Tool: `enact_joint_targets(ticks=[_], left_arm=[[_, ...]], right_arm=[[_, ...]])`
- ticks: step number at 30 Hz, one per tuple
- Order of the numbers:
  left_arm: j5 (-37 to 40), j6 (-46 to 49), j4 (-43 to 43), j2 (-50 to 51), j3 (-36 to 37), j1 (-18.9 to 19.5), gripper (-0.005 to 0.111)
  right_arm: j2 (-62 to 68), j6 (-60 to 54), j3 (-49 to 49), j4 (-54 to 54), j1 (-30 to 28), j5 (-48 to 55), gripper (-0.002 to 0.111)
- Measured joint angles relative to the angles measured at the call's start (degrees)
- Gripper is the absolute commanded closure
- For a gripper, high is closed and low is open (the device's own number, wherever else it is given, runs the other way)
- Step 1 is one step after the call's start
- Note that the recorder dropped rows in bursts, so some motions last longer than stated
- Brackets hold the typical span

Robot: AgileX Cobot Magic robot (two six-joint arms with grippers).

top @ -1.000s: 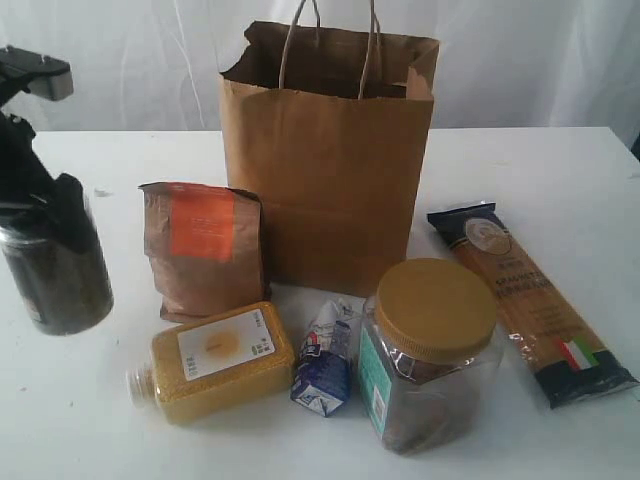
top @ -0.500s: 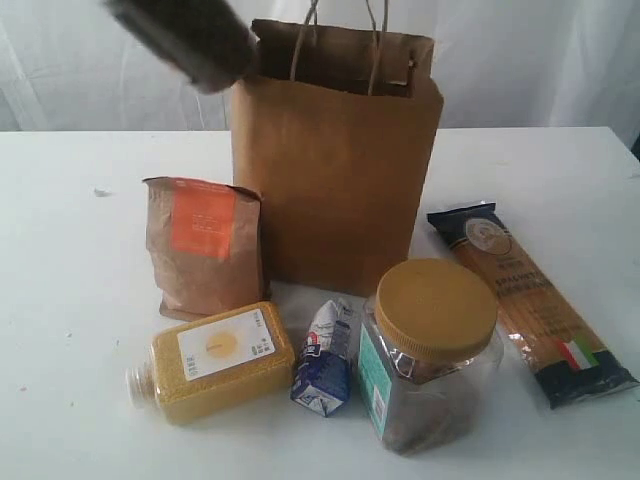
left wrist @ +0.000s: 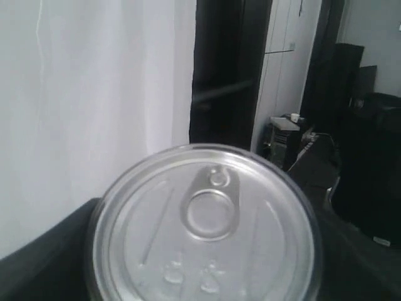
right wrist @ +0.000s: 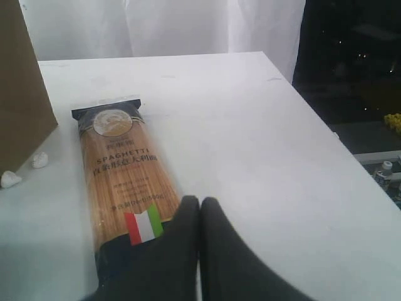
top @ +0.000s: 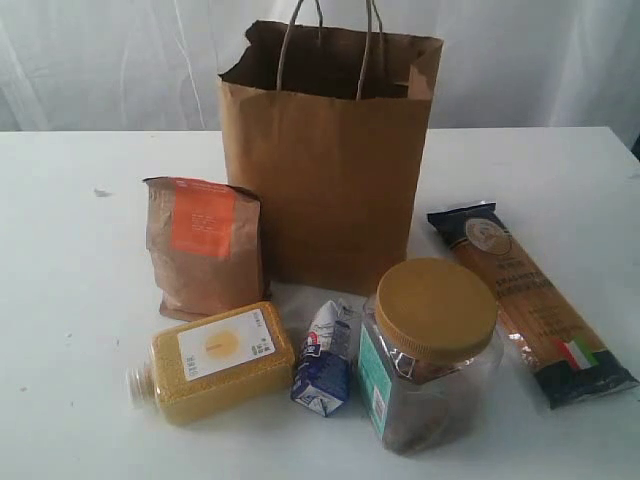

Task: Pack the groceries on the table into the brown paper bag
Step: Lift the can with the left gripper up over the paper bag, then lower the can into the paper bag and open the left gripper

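The tin (left wrist: 207, 213) has left the exterior view altogether. It now shows only in the left wrist view, pull-tab lid facing the camera, grasped between the dark fingers of the left tool (left wrist: 200, 266), with a white curtain (left wrist: 94, 94) behind it. So the first item is lifted clear of the counter (top: 80, 250) but not yet packed, and I cannot tell whether it hangs over the mouth of the paper bag (top: 330, 190). A second ago the tin sat low at the left edge of the exterior view, and half a second ago it was a blur by the bag's upper left corner. The pouch (top: 205, 250), bottle (top: 215, 360), carton (top: 325, 360), jar (top: 430, 350) and spaghetti packet (top: 525, 300) have not moved. The right tool (right wrist: 200, 204) is clenched and empty, held well above the table, short of the packet.
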Motion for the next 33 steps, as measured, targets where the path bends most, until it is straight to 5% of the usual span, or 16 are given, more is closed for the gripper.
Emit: enact_joint_targets(ticks=[13,20,33], left_arm=[[2.3,20.2,-3.07,7.67,0.0,-7.37,0.107],[-5.31,22.46,-5.08,7.83,0.0,-9.21,0.107],[-7.24,22.83,-4.45,-0.14,0.0,-9.25,0.107]], right_arm=[[0.0,0.0,0.0,0.0,0.0,0.0,0.108],[0.0,0.0,0.0,0.0,0.0,0.0,0.108],[0.0,0.0,0.0,0.0,0.0,0.0,0.108]])
